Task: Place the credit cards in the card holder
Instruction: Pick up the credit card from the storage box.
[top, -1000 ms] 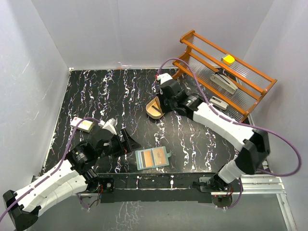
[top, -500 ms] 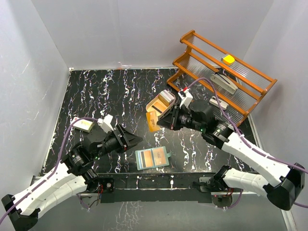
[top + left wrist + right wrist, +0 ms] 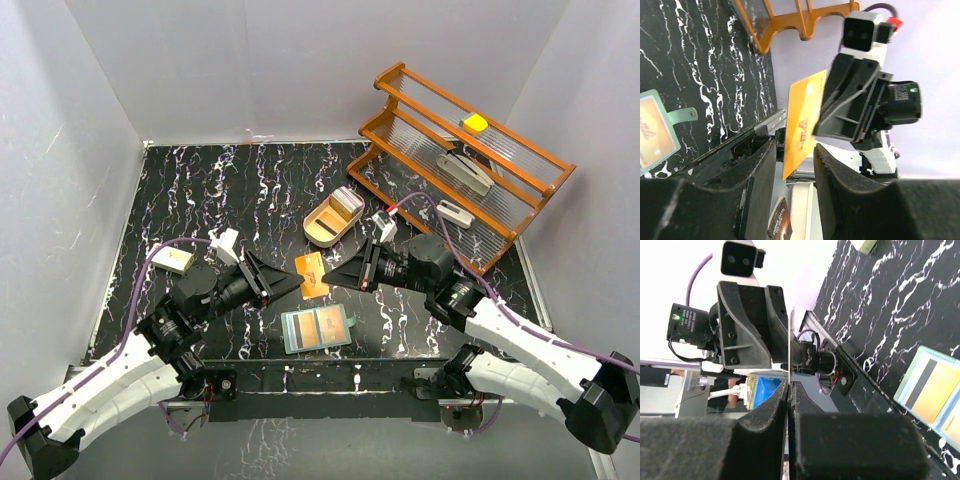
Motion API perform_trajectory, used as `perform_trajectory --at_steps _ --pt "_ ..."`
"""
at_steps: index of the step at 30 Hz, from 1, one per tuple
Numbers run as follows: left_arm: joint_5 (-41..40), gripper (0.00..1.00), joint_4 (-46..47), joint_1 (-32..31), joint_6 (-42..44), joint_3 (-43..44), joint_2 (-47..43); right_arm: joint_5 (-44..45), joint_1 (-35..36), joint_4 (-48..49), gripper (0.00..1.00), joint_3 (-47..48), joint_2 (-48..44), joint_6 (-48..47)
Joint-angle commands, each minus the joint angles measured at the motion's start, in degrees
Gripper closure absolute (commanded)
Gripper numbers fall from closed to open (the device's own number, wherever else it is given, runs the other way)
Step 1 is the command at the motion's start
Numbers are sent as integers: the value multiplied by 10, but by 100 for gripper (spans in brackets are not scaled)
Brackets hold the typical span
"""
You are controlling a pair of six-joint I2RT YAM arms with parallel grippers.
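Top external view: above the black marbled table (image 3: 200, 200) the two arms meet nose to nose in mid-air, and I judge a hand-over of one card to be in hand. The wooden tray (image 3: 312, 238) behind them holds the other cards (image 3: 347, 203). The card holder (image 3: 318, 329) lies open and flat near the front edge. The right gripper (image 3: 332, 276) pinches the orange card (image 3: 312, 275) tight. The left gripper (image 3: 293, 281) stands narrow, jaws either side of that card with gaps showing. Next, the left must clamp squarely before the right lets go.

A robot lab test cell (white panel walls (image 3: 250, 60), marbled black table (image 3: 230, 190)).
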Motion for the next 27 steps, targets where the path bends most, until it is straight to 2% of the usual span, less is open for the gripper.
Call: perform_trajectory --at_steps 1,13,15,18,20,22,27 --pt "13 67 87 -3 -26 -23 -8 -36 2 101 100 -34 -17 60" --pt "10 83 94 -2 -30 -39 -9 -45 3 111 100 -58 -31 76" --pt "10 87 90 -3 -29 -40 -10 -44 3 102 100 -59 -28 74" --pt "8 100 88 -3 -33 -48 -14 -43 3 88 100 -57 -24 72" --pt "5 100 79 -3 -31 -49 -18 -35 3 72 100 -54 -27 65" --pt "1 100 65 -3 -27 -47 -22 -25 2 51 96 -51 -31 57" --pt "-6 100 34 -2 -10 -42 -29 -3 3 2 76 -47 -39 39"
